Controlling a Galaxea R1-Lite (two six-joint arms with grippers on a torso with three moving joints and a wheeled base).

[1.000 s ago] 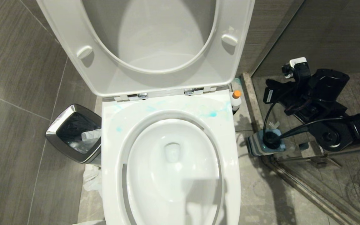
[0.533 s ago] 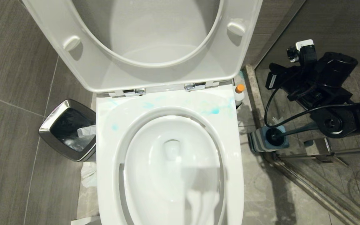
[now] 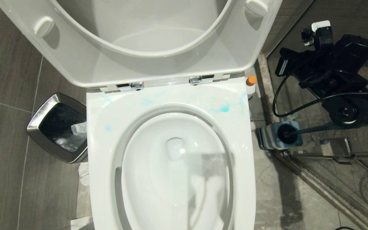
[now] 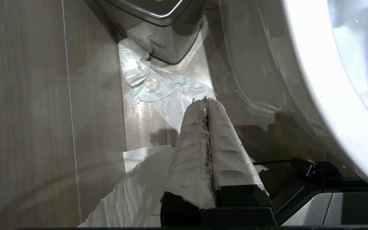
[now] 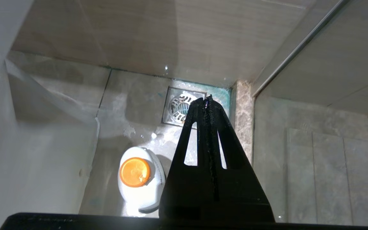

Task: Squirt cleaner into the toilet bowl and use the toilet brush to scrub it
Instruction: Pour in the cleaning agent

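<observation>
The white toilet bowl fills the middle of the head view, its seat and lid raised; turquoise smears mark its back rim. The cleaner, a white bottle with an orange cap, stands on the floor at the toilet's back right corner. In the right wrist view the cleaner lies just below and beside my right gripper, which is shut and empty. The toilet brush rests in its blue-grey holder right of the toilet, handle leaning right. My left gripper hangs shut low by the toilet's left side.
A steel-rimmed waste bin stands left of the toilet, with crumpled tissues on the floor beside it. A floor drain sits in the corner behind the cleaner. A stone kerb and glass partition run along the right.
The whole head view has shifted as the camera moved closer over the toilet. My right arm has moved higher. Both grippers stayed shut.
</observation>
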